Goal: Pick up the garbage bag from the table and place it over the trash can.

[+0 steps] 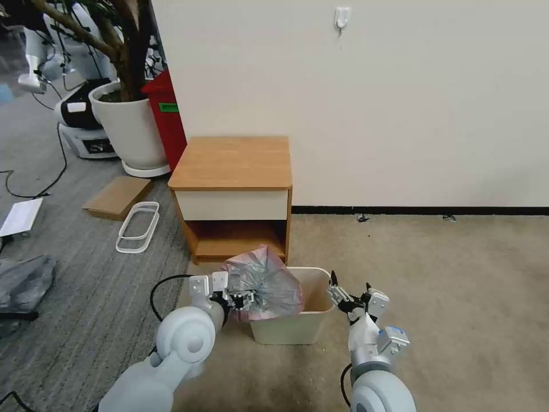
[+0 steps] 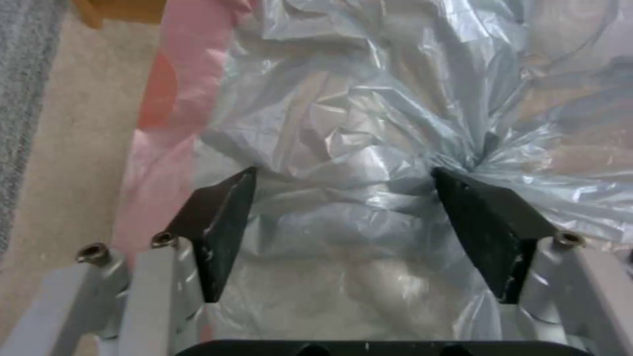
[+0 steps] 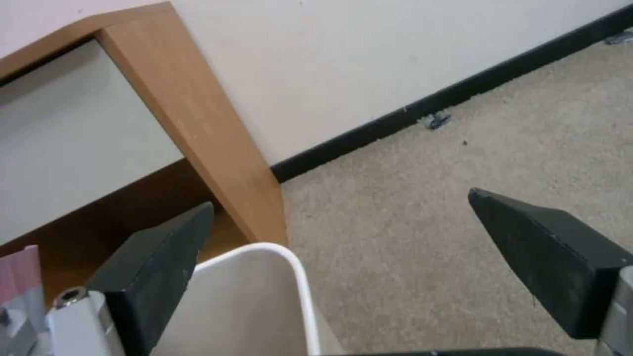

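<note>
Garbage bag [image 1: 264, 284] film was seen bunched over the left half of the trash can [image 1: 309, 332], in front of the table [image 1: 231, 163]. It was loosely straddled by the left gripper [image 2: 343, 198], jaws spread. The right gripper [image 1: 350, 293] (empty, jaws apart) was held at the right rim; ideally the film would be drawn across, evenly.

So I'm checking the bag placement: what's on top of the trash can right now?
The garbage bag sits bunched over the left part of the trash can, at the left gripper. The right part of the opening is uncovered. What's beneath the bag is hidden.
</note>
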Robot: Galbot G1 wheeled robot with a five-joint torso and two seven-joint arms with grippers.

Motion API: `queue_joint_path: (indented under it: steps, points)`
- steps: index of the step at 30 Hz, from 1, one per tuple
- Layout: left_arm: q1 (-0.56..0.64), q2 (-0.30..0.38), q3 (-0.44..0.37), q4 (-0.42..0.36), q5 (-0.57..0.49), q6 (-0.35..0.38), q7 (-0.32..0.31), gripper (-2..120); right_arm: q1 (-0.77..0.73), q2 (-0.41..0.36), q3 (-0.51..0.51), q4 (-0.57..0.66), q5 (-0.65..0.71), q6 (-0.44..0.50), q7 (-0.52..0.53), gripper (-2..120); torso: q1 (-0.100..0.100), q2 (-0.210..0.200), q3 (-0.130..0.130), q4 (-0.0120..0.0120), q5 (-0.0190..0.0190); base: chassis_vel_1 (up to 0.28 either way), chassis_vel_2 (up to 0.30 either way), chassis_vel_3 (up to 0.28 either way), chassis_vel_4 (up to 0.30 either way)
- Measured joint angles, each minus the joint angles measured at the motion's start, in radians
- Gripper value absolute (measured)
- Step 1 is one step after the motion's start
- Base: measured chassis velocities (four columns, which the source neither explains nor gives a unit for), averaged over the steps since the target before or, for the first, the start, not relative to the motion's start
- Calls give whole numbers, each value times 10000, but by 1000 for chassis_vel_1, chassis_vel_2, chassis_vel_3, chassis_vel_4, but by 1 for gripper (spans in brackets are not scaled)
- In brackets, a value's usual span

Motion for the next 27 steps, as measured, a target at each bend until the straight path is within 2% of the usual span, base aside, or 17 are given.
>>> queue_joint_path:
  steps: [6,10,27]
  points:
    - [-366,-59,315,207,-350,0,-365,61,38,-39,68,-128,22,62,6,99,0,0,0,0,0,0,0,0,0]
    - [-532,-68,446,325,-469,0,-499,59,59,-47,101,-191,56,78,8,99,0,0,-1,0,0,0,0,0,0]
    - [-1017,-127,704,719,-1304,30,-1107,59,68,-18,81,-413,33,160,9,98,0,0,-1,0,0,0,0,0,0]
